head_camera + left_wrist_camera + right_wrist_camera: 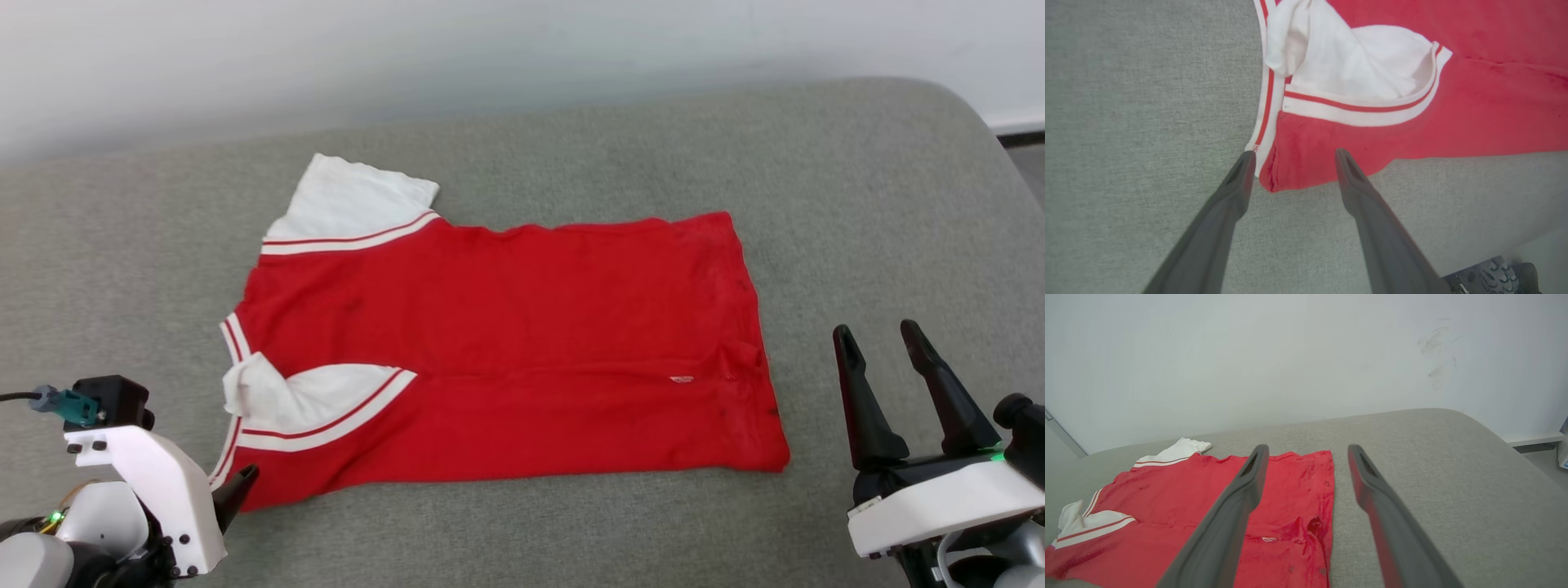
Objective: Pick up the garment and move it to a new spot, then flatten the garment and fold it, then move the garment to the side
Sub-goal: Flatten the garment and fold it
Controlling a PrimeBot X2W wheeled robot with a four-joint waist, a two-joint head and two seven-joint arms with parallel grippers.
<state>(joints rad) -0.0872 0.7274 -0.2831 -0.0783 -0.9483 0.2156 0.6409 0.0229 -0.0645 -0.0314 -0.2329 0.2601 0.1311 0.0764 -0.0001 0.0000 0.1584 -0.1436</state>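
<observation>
red garment (1474, 106), corner within the spread left gripper (1294, 154)

Soft matt red cloth garment (522, 343) on coarse grey woven-fabric couch (857, 204).

Grey fabric cushion (857, 204), rounded corner, set against the white wall (490, 49). Red garment (522, 327) lies flat on it: one white sleeve toward the wall, other sleeve folded onto red body.

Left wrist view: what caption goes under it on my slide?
Left gripper, jaws open, at a corner of the red jersey, its white sleeve folded in, on a grey cushion.
</observation>
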